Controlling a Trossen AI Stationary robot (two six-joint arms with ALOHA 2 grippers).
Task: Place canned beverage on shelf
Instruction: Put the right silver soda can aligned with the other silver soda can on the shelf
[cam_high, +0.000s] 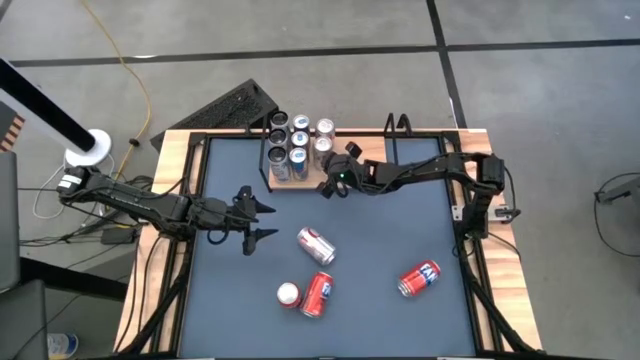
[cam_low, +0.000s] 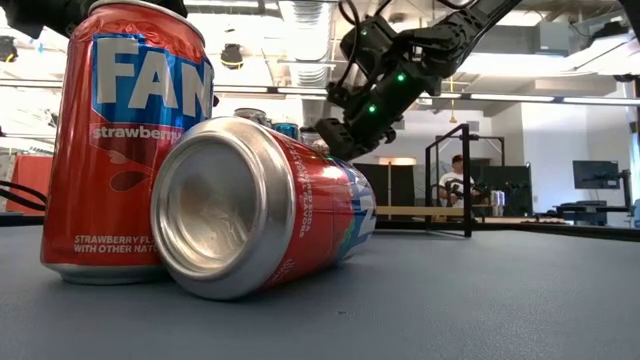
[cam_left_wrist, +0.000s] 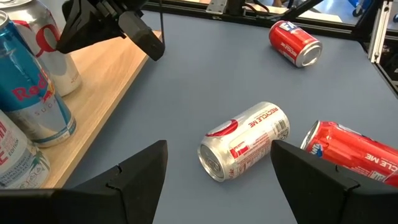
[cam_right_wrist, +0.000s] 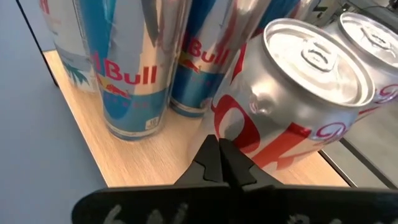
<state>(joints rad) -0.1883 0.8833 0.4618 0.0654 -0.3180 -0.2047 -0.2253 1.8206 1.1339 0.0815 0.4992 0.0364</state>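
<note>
Left gripper (cam_high: 262, 219), jaws parted and empty, hovers beside a silver can (cam_high: 316, 245) lying on the mat; right gripper (cam_high: 328, 186), closed, hangs by the shelf (cam_high: 299, 181).

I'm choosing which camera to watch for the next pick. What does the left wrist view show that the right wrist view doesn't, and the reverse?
Only the left wrist view: the open left gripper facing a silver can lying on the mat, a red can lying beside it, another red can lying farther off, and the right gripper seen from outside.

Only the right wrist view: the right gripper's shut fingertips close to an upright silver-and-red can.

Both: the shelf board with upright blue-and-silver cans on it.
</note>
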